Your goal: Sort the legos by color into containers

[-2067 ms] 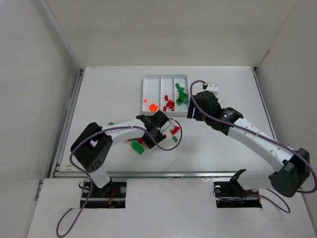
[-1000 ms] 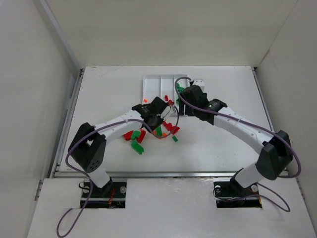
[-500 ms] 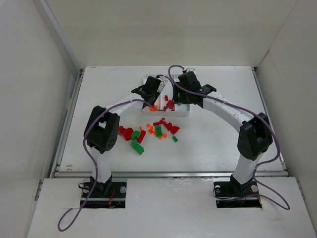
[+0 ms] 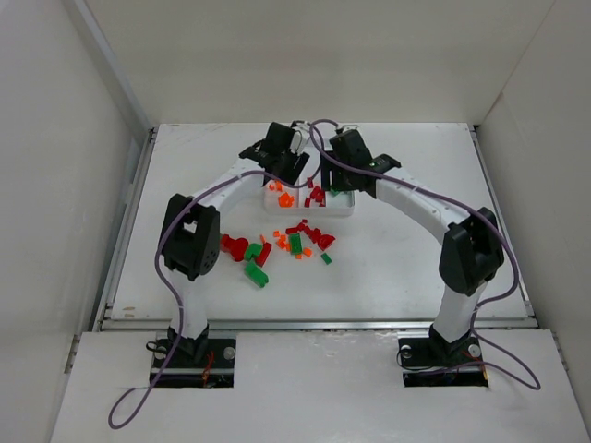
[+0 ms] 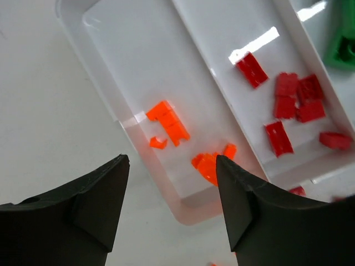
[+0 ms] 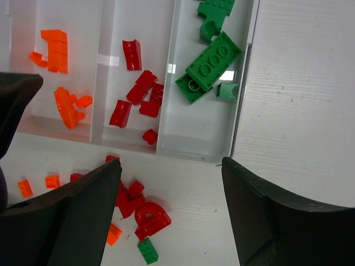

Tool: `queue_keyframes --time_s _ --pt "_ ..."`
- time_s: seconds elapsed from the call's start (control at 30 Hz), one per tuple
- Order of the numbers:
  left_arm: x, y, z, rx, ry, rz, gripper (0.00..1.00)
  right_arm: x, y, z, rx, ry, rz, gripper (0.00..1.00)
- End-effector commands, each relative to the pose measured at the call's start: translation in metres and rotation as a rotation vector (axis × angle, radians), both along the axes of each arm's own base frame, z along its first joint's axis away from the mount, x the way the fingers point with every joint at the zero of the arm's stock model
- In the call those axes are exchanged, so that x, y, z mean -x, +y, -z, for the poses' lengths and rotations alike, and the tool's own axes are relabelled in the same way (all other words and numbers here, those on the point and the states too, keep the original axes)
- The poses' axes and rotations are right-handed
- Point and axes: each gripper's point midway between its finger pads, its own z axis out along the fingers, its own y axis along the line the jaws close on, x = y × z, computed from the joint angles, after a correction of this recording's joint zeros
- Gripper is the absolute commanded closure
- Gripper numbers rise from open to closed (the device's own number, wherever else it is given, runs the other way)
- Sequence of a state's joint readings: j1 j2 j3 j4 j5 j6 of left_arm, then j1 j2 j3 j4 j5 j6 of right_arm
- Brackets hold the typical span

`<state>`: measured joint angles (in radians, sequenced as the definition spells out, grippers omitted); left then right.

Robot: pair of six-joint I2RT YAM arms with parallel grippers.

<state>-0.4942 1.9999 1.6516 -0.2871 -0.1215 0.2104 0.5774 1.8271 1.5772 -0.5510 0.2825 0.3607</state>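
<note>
The white tray (image 4: 332,211) has three containers side by side: orange legos (image 5: 168,121) in the left, red ones (image 6: 138,94) in the middle, green ones (image 6: 209,66) in the right. My left gripper (image 4: 280,173) hovers open over the near end of the orange compartment (image 5: 133,61), nothing between its jaws (image 5: 172,160). The right gripper (image 4: 334,185) hangs open above the tray's near right corner (image 6: 197,147), also holding nothing (image 6: 171,165). Loose red, green and orange legos (image 4: 295,242) lie on the table just in front of the tray.
A red arch piece (image 6: 151,216), a small green brick (image 6: 147,249) and orange bits (image 6: 25,185) lie close to the tray's near edge. More red and green pieces (image 4: 245,254) sit to the left of the pile. Both arms cross over the tray.
The left arm has swung from the loose pile up to the tray's orange compartment and its jaws have opened. The right arm has drawn in over the tray's right side, still open.
</note>
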Motion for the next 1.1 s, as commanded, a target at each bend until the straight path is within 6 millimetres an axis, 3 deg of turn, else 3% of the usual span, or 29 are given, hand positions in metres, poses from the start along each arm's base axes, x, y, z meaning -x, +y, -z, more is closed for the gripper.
queue_keyframes --time_s 0.0,0.03,0.07,0.1,0.13,0.17,0.2,0.23,0.3,0.4,0.47,0.6,0.77,0.93,1.07 --pt "0.04 -0.015 -0.027 0.024 0.068 0.197 0.4 0.005 0.002 -0.023 -0.022 -0.046 -0.019 0.22" --pt "0.052 -0.011 -0.036 0.019 0.068 0.228 0.43 0.006 0.002 -0.025 -0.035 -0.052 -0.012 0.22" --pt "0.068 -0.008 -0.031 -0.021 0.097 0.291 0.46 0.011 -0.002 -0.027 -0.039 -0.057 -0.012 0.22" --pt "0.091 0.0 -0.008 -0.044 0.165 0.333 0.5 0.014 -0.005 -0.027 -0.04 -0.057 0.001 0.22" --pt "0.106 0.003 -0.002 -0.066 0.178 0.375 0.51 0.016 -0.007 -0.028 -0.045 -0.064 0.002 0.22" --pt "0.12 0.013 -0.009 -0.087 0.168 0.401 0.51 0.023 -0.006 -0.021 -0.046 -0.054 -0.001 0.22" --pt "0.138 0.013 -0.001 -0.136 0.18 0.475 0.53 0.027 -0.01 -0.026 -0.052 -0.063 0.011 0.22" --pt "0.16 0.024 0.022 -0.172 0.236 0.505 0.54 0.03 -0.012 -0.024 -0.05 -0.06 0.011 0.22" --pt "0.189 0.03 0.027 -0.202 0.267 0.567 0.58 0.035 -0.015 -0.023 -0.059 -0.059 0.019 0.22" --pt "0.217 0.044 0.048 -0.238 0.331 0.6 0.62 0.04 -0.014 -0.021 -0.062 -0.06 0.024 0.22" --pt "0.231 0.042 0.058 -0.25 0.347 0.632 0.66 0.043 -0.016 -0.025 -0.075 -0.066 0.031 0.22" --pt "0.234 0.033 0.067 -0.257 0.327 0.6 0.66 0.048 -0.015 -0.021 -0.076 -0.056 0.028 0.22" --pt "0.21 0.042 0.091 -0.339 0.302 0.429 0.69 0.054 -0.014 -0.017 -0.077 -0.046 0.025 0.22" --pt "0.216 0.075 0.109 -0.454 0.318 0.329 0.76 0.056 -0.017 -0.021 -0.083 -0.057 0.039 0.22" --pt "0.228 0.1 0.11 -0.498 0.315 0.292 0.78 0.057 -0.018 -0.017 -0.078 -0.049 0.039 0.22"
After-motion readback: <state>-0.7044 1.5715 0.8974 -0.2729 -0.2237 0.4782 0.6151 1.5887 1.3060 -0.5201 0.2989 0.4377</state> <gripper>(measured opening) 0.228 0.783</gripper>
